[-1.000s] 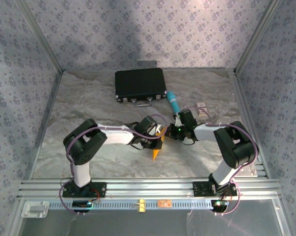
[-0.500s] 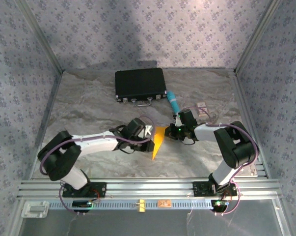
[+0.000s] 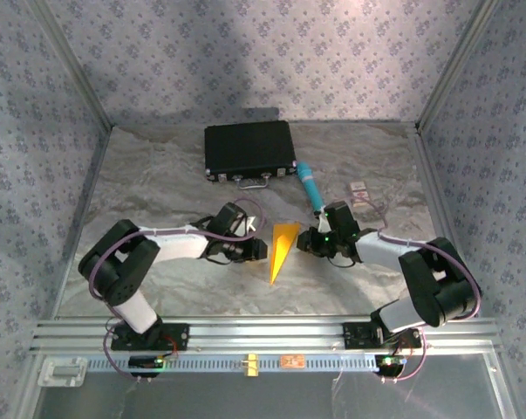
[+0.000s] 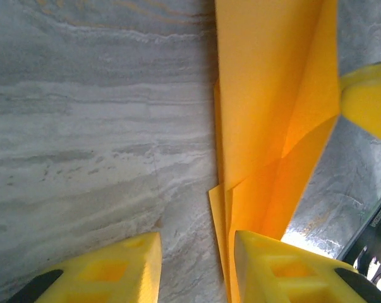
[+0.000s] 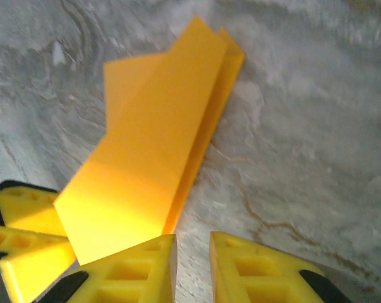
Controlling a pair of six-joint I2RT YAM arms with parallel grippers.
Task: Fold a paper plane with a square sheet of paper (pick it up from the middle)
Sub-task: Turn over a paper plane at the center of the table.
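Left tool (image 3: 259, 250) is parked just off the left side of the paper plane (image 3: 282, 249). In its wrist view the two yellow fingers (image 4: 114, 268) are spread, with bare desk (image 4: 83, 126) seen in the gap and nothing pinched. One finger is shown right at the plane's edge, but whether it's touching can't really be told.

On the plane's other side the right tool (image 3: 304, 242) is found, opened only a crack. A thin strip of desk is seen between its fingers (image 5: 253, 265) and nothing is gripped there either. From that wrist, the plane's wide end is seen overlapping one finger.

The plane itself is laid on the desk between the two tools, pointed tip toward the arm bases and wide end toward the back. Its folded layers are seen lifted a bit rather than pressed flat.

Further back, a black case (image 3: 249, 150) is set near the rear wall. A teal tube (image 3: 310, 183) is laid just right of it, and a small card (image 3: 359, 188) further right.
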